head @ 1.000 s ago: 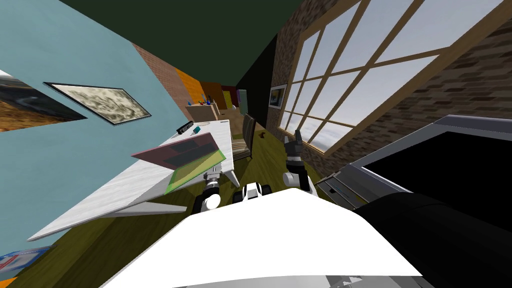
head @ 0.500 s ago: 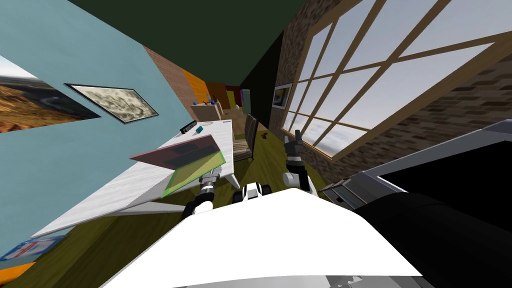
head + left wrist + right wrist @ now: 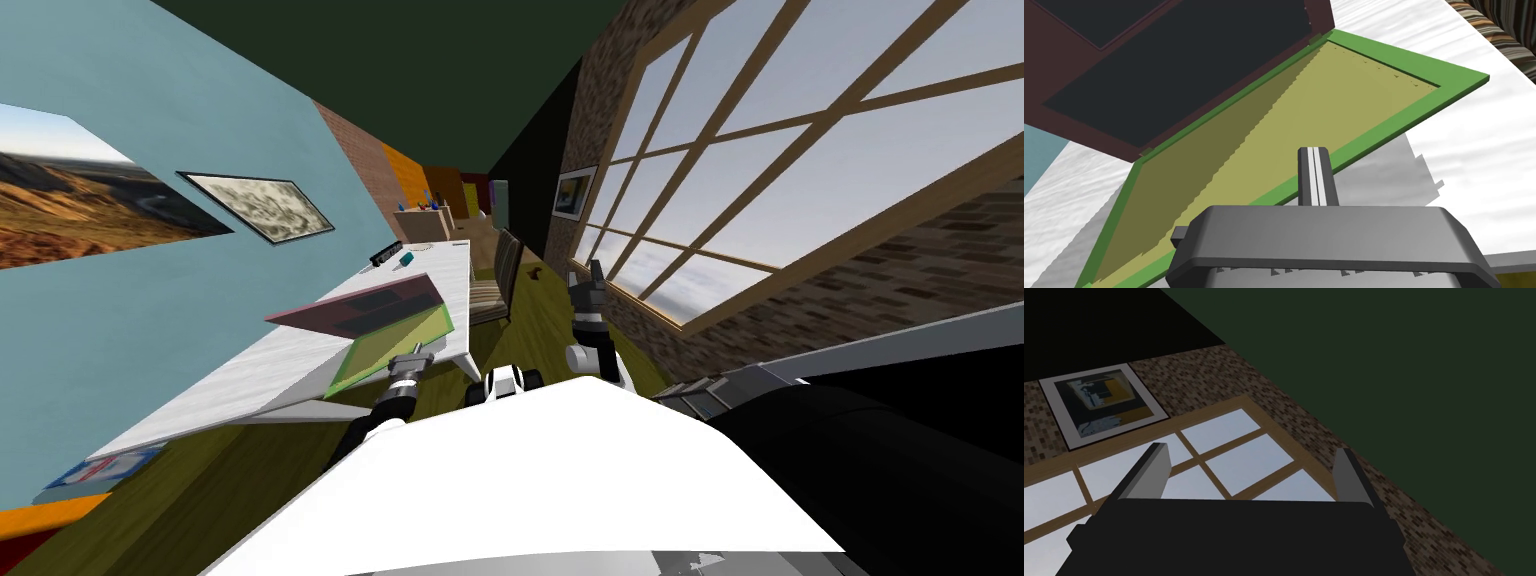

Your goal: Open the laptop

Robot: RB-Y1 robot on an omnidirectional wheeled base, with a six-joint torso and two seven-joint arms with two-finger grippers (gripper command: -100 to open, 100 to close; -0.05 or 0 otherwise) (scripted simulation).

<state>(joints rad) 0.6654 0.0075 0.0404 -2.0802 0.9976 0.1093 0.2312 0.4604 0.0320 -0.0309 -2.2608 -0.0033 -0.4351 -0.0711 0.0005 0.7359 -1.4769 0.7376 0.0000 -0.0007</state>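
In the head view, the left gripper [image 3: 415, 355] has eased back from the laptop [image 3: 380, 318], which stands open on the white table [image 3: 240, 385], while the right gripper [image 3: 594, 268] hangs raised aside. In the left wrist view, its fingers [image 3: 1313, 170] are pressed together, empty, at the laptop's green edge. In the right wrist view, the fingers are spread apart. The opening looks done.

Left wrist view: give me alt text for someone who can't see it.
An open laptop, one half green-rimmed yellow, the other dark maroon with black panels, sits on a white table. The left gripper, grey fingers shut together, points at the green rim's near edge.
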